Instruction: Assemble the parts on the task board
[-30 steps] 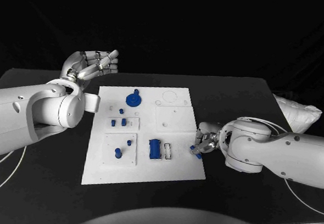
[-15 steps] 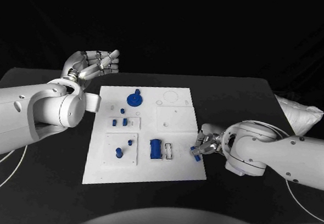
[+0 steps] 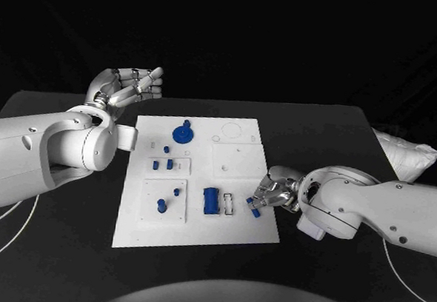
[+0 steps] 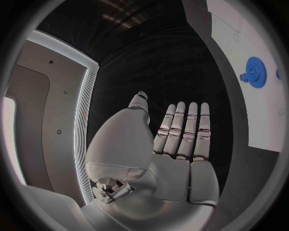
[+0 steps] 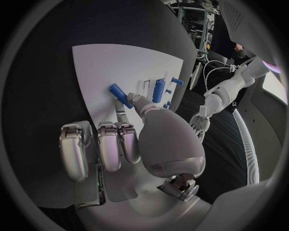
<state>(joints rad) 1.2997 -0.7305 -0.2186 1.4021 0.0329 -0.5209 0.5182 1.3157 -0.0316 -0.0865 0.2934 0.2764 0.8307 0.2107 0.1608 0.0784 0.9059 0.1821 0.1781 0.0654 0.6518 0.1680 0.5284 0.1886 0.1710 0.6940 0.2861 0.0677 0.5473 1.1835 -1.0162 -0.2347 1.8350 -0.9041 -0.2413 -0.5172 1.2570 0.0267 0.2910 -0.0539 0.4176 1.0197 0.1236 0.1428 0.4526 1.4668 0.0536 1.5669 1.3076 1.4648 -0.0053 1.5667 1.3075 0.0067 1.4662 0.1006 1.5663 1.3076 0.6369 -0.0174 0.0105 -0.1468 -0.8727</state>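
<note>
In the head view the white board lies in the middle of the black table, its long side running away from the robot. A blue gear sits near the board's far left corner, a blue block stands on the near middle part, and small blue pegs stand in the left panels between them. The left hand is raised off the table beyond the board's far left corner, fingers straight and close together, holding nothing. The right hand is at the board's right edge, just beside the block, and pinches a small blue pin between thumb and finger over the edge of the board. A white bag lies at the table's far right. In the left wrist view the left hand shows its palm with fingers extended side by side and empty; the board's corner with the gear lies well apart from it, over bare table. In the right wrist view the right hand has three fingers curled in side by side, while thumb and another finger grip the pin, which lies tilted above the board. Past it the block stands on the board, and the left hand appears far off beyond the board's edge.
</note>
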